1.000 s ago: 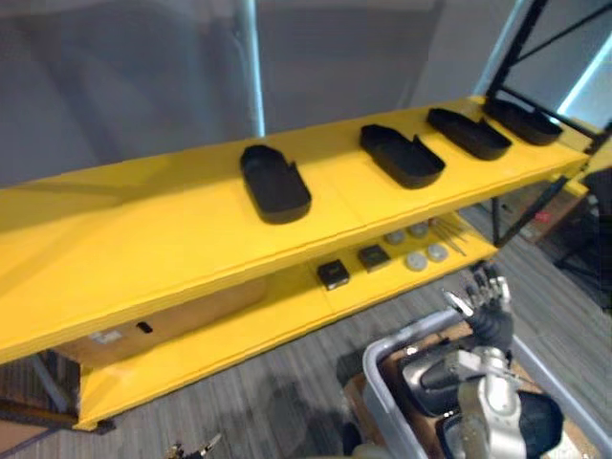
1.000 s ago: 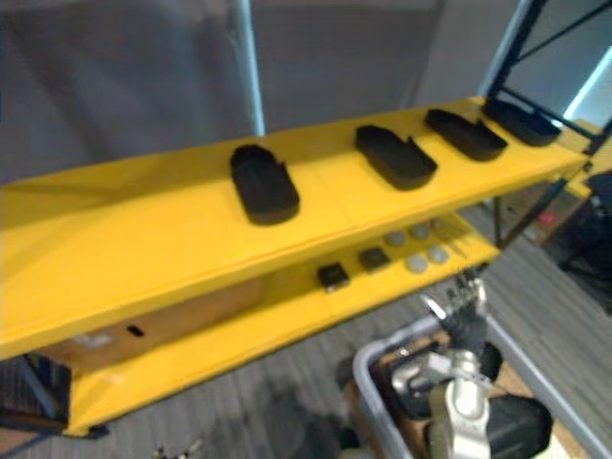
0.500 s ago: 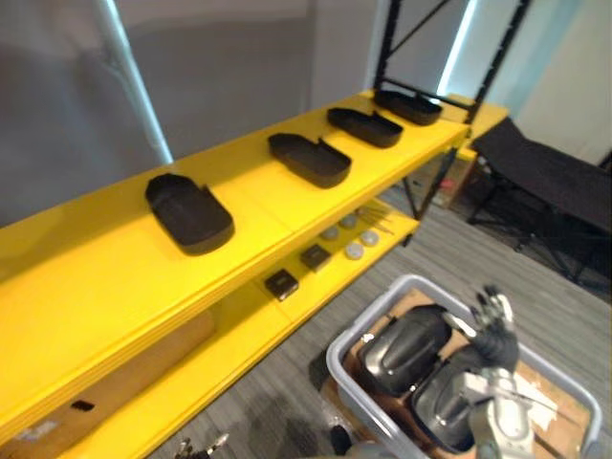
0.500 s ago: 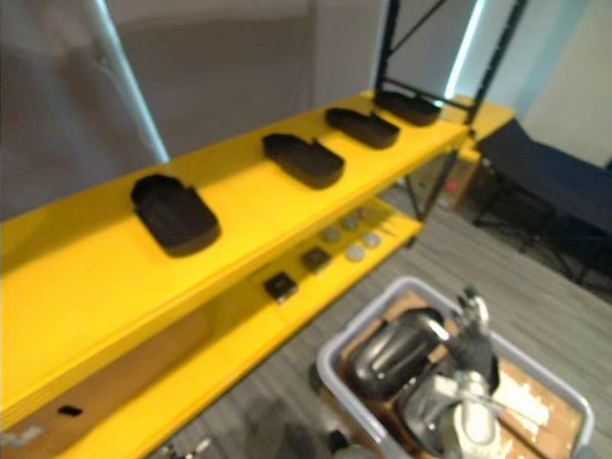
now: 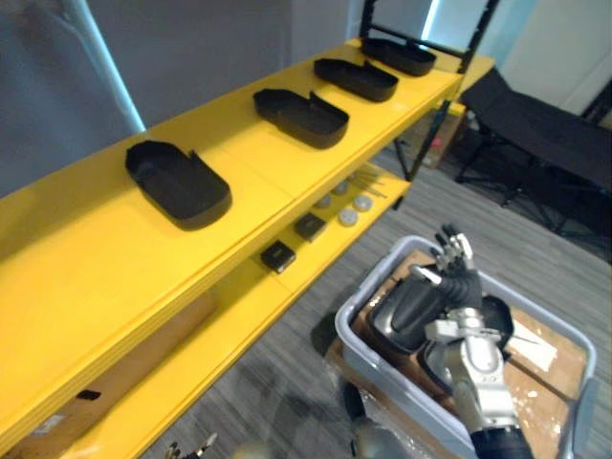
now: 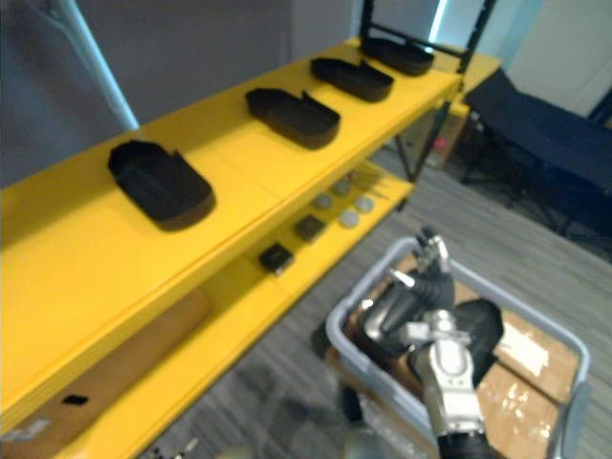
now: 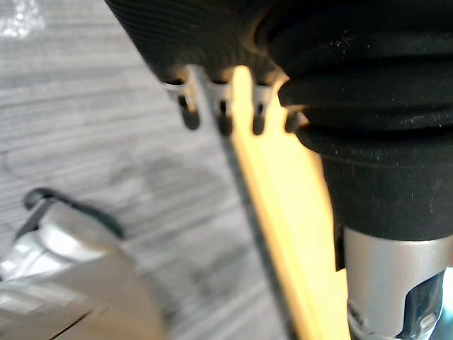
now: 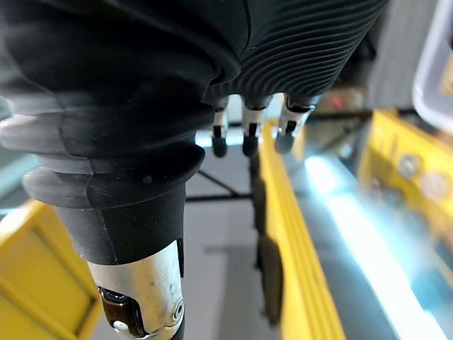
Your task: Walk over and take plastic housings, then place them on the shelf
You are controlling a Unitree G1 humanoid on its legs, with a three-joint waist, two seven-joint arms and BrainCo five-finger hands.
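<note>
Several black plastic housings lie in a row on the yellow shelf's top board [image 5: 239,206]; the nearest housing [image 5: 179,182] is at the left and another housing [image 5: 301,115] sits farther along. A grey bin [image 5: 378,368] on the floor at the lower right holds glossy dark housings [image 5: 406,311]. My right hand [image 5: 457,273] is raised over the bin's housings, open with straight fingers and nothing in it. In the right wrist view its fingers [image 8: 248,131] point along the shelf. My left hand [image 7: 212,35] hangs open above the floor beside a yellow shelf edge.
The lower shelf board carries small black boxes [image 5: 277,255] and grey discs [image 5: 349,215]. A cardboard box [image 5: 96,382] sits under the shelf at the left. A black folding cot [image 5: 545,134] stands on the floor at the right, beyond the shelf's black upright frame [image 5: 469,57].
The whole picture has swung right and down, so the camera moved; the bin now shows more fully. My right hand stays raised and open over the bin.
</note>
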